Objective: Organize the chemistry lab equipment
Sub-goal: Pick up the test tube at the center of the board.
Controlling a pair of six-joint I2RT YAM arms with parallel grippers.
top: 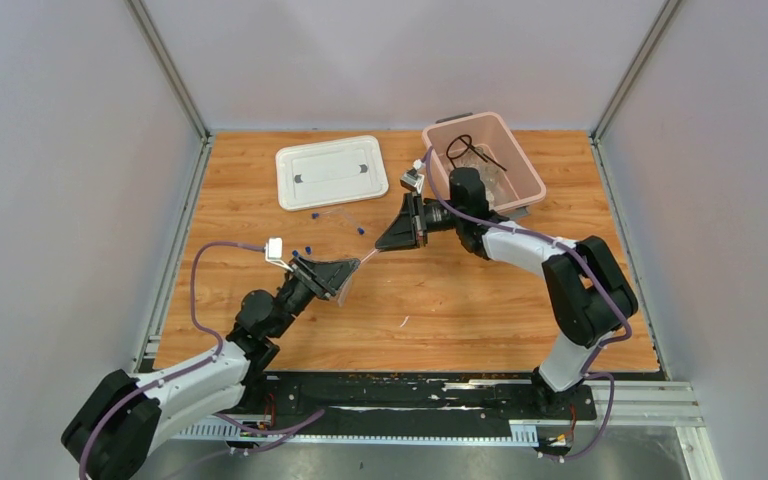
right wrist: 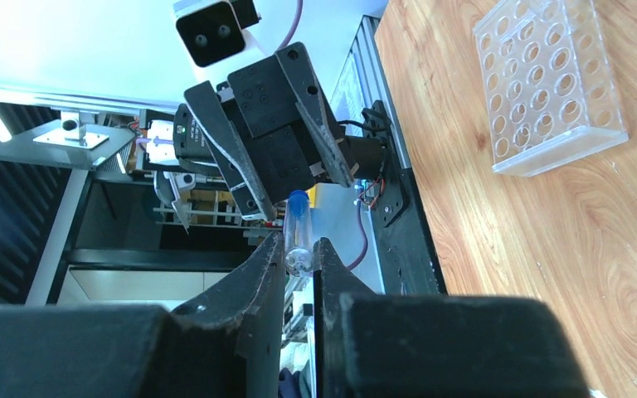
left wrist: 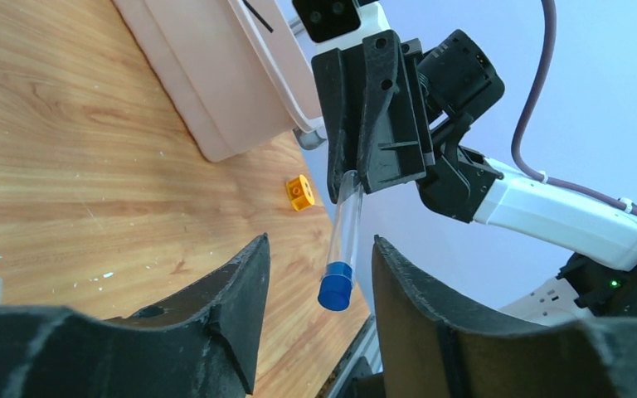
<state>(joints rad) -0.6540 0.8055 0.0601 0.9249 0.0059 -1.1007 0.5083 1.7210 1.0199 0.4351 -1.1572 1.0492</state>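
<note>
While the right gripper [right wrist: 299, 249] pinches the rounded end of a small clear plastic tube with a blue cap [left wrist: 342, 240], jaws closed tight on it, the left gripper [left wrist: 319, 249] is about half open and closing, its fingers [left wrist: 236, 290] either side of the cap, not touching it. The tube hangs above the wooden table [top: 460, 300], between the arms. The clear plastic tube rack [right wrist: 547, 83] lies near the white rectangular lid [top: 330, 172].

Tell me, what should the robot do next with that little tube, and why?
Probably close the left fingers on the blue-capped tube. Its capped end hangs between them with gaps on either side, while the right fingers pinch its other end, so this looks like a handover.
</note>
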